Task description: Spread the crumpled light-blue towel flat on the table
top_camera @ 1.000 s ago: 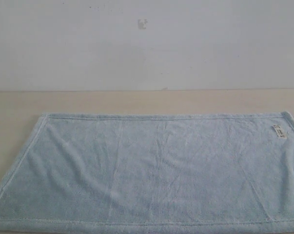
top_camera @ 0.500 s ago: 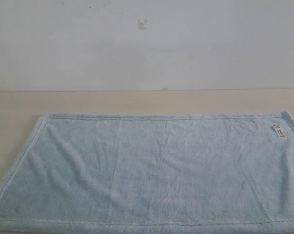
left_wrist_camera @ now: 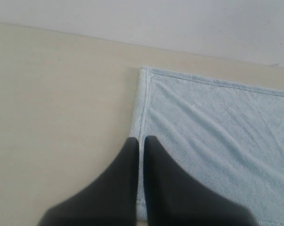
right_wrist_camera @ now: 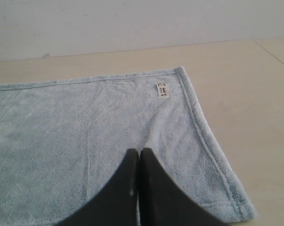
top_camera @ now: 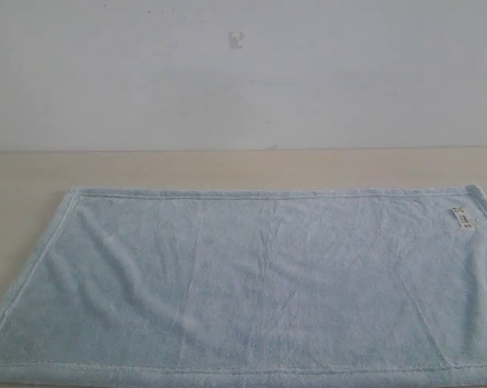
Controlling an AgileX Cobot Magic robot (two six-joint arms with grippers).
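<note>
**anon:** Towel (top_camera: 259,283), that big fluffy light-blue terry rectangle: where is it, and how's it handle?

**me:** Flat on the pale-beige matte table (top_camera: 227,170), beneath my left gripper (left_wrist_camera: 141,141) and right gripper (right_wrist_camera: 138,153), both pressed together, empty. Probably soft, floppy, light; I'd pinch hemmed corners.

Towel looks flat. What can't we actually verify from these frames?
- Exterior view: the towel has its near corners past the frame edges; neither claw shows.
- Print on the tag: too small to read in the exterior or right wrist view.
- Left wrist view: the left claw hides part of the side hem; contact with the cloth is unclear.
- Right wrist view: the right claw covers the cloth under it.
</note>
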